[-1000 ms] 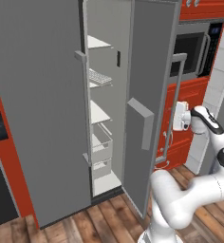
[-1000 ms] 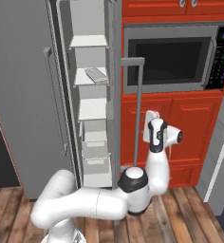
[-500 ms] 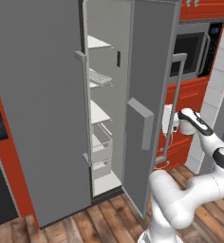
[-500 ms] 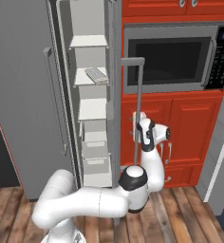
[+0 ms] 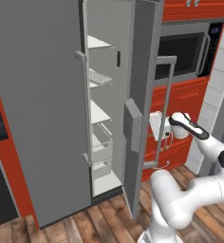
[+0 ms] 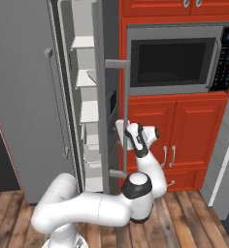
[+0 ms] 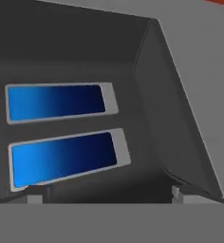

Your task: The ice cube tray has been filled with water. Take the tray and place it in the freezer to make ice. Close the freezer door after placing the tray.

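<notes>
The freezer [image 5: 98, 114] stands open, its white shelves and clear drawers showing. On an upper shelf lies the ice cube tray [image 5: 100, 77] [image 6: 91, 75], flat and level; I cannot make out the water in its cells. The freezer door [image 5: 144, 57] [image 6: 106, 87] sticks out toward me, with its bar handle [image 5: 167, 109] [image 6: 127, 116] on the outer face. My gripper [image 5: 154, 129] [image 6: 120, 128] is pressed close to that outer face. In the hand view the gripper [image 7: 107, 197] is open, nothing between its fingertips [image 7: 35, 197], facing the dark dispenser panel [image 7: 61, 128] from very near.
The plain grey door [image 5: 38, 109] with its own handle is to the left of the freezer. A microwave [image 6: 172, 60] sits in red cabinets [image 6: 184, 135] right of the freezer door. Wooden floor lies below.
My hand has swung left onto the freezer door's outer face. The door and its handle have shifted a little left, toward the freezer. The tray has stayed on its shelf.
</notes>
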Robot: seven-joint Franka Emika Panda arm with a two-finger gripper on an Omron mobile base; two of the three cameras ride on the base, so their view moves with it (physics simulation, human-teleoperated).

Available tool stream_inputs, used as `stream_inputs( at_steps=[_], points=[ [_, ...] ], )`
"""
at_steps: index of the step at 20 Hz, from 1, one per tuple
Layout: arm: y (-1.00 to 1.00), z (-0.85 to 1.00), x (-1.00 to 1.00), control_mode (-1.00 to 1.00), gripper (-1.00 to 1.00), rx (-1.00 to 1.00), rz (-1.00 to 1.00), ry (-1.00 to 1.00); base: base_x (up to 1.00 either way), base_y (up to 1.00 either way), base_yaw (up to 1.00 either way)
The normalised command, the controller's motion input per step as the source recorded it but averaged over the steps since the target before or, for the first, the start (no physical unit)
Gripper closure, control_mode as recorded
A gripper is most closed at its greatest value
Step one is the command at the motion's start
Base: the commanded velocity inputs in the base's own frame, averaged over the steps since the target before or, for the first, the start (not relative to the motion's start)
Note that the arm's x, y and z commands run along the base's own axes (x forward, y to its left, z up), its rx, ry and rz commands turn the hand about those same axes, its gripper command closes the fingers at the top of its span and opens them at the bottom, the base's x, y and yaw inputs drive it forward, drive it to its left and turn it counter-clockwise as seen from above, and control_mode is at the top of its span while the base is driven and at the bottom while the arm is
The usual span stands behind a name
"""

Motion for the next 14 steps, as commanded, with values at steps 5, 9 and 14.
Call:
stream_inputs(
  at_steps=[5,9,14],
  points=[
    [1.00,-0.53,-0.23,-1.00,-1.00,-0.14,0.16,-0.09,0.00,0.00,0.00],
    [1.00,-0.46,0.58,-1.00,-1.00,-0.09,0.00,-0.05,0.00,0.00,0.00],
    [1.00,-0.27,0.97,-1.00,-1.00,-0.04,-0.06,-0.09,0.00,0.00,0.00]
  ],
)
